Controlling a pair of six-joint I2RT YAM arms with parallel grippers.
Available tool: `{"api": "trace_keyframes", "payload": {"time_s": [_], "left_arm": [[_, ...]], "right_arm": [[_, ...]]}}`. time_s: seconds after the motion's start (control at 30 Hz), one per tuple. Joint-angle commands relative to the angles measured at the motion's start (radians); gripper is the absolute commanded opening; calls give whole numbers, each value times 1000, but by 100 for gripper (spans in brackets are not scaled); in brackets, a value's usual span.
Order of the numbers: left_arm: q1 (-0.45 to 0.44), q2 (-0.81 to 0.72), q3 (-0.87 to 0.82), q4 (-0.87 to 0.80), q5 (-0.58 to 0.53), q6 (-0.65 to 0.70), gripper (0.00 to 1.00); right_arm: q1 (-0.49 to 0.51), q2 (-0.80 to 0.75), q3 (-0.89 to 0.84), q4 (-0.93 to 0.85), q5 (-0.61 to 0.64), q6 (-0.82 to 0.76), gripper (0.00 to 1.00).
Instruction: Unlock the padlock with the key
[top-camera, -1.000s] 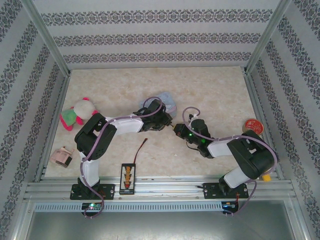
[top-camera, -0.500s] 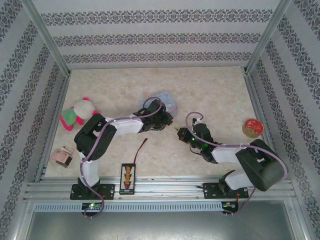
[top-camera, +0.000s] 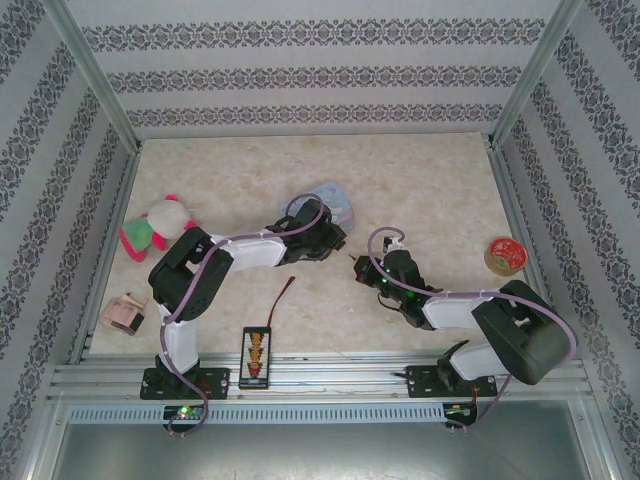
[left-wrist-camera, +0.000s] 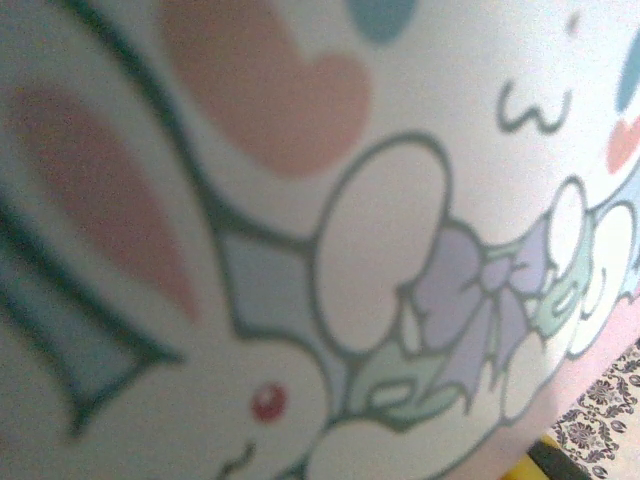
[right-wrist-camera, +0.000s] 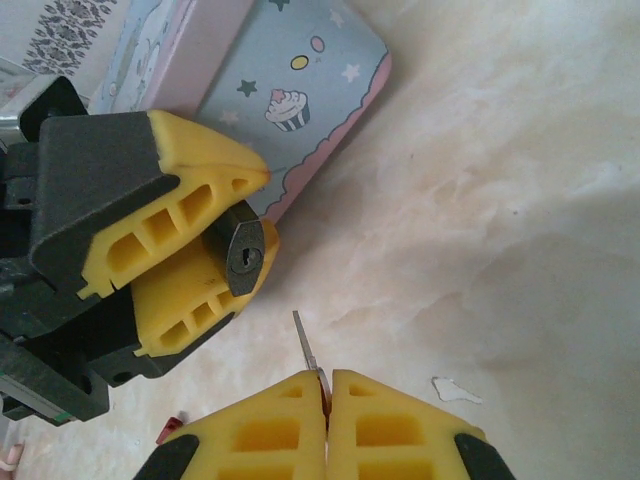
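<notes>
**Padlock and key held apart near frame centre**

In the right wrist view, the padlock (right-wrist-camera: 243, 258) is pinched left of centre by the left gripper (right-wrist-camera: 262, 212), with its keyhole facing the camera. The key (right-wrist-camera: 306, 350) is clamped at bottom centre in the pressed-together right gripper (right-wrist-camera: 328, 385), blade pointing up, just short of the padlock. Seen from above, the left arm (top-camera: 250, 248) and the right arm (top-camera: 450, 305) are stretched toward frame centre.

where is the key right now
In the right wrist view, the key pokes out of the shut right pincer at bottom centre, just short of the padlock clamped in the left pincer.
</notes>
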Motion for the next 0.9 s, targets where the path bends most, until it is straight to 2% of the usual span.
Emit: {"api": "trace_keyframes", "payload": {"time_s": [0.0,0.87], "left_arm": [[-8,9,-28,1,84,-93,3],[-9,19,-29,16,104,-95,3]], "right_arm": [[11,-3,34,42,27,-29,0],[10,125,109,133,8,-14,0]]}}
